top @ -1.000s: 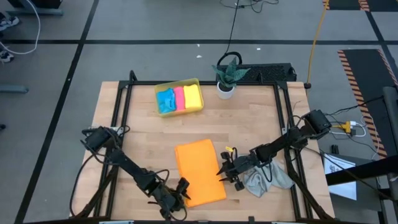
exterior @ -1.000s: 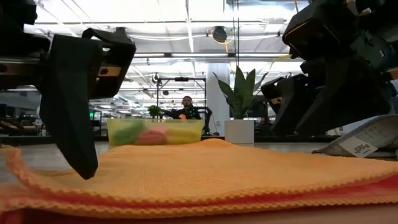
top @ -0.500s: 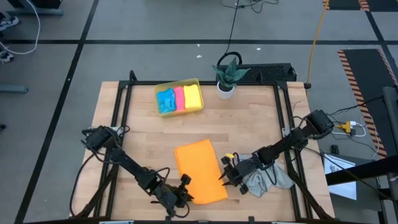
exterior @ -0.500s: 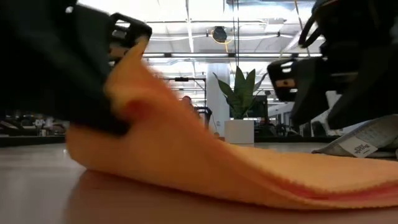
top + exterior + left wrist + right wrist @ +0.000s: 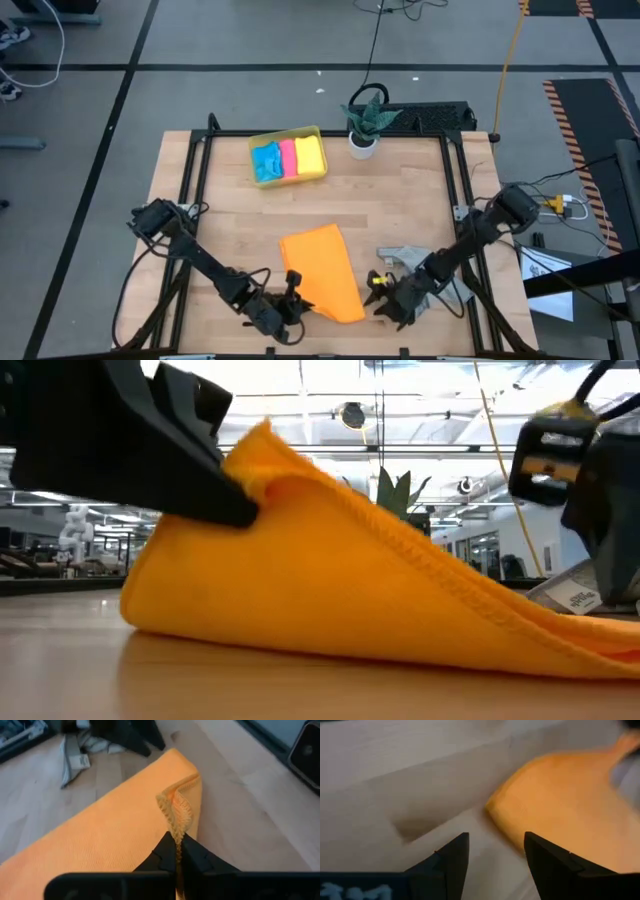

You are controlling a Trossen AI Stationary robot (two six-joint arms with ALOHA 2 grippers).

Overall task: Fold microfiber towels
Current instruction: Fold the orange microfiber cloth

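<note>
Orange cloth (image 5: 322,272) lies on a wooden table (image 5: 200,200), seen from above, folded into a long shape near the front edge between the two dark arms. At the left of the table the left arm reaches in from the side, and its gripper (image 5: 291,303) sits at the cloth's front left corner. In the left wrist view its two fingers (image 5: 165,851) are pressed together, clamped on the frilled edge of the orange cloth. In the low view that pinched corner is lifted off the table, so the cloth rises to a peak under the gripper and slopes down toward the right.

Toward the back of the table stands a yellow tray (image 5: 288,135) holding three folded cloths side by side: blue (image 5: 266,161), pink (image 5: 288,157) and yellow (image 5: 311,154). Just right of the tray is a small plant in a white pot (image 5: 362,143).

Right of the orange cloth is the right gripper (image 5: 385,299), low over the table just beside the cloth's front right corner. In the right wrist view its fingers (image 5: 455,857) stand apart with bare table between them, holding nothing. Behind it a crumpled grey cloth (image 5: 412,262) lies near the table's right edge, partly hidden under the right arm
</note>
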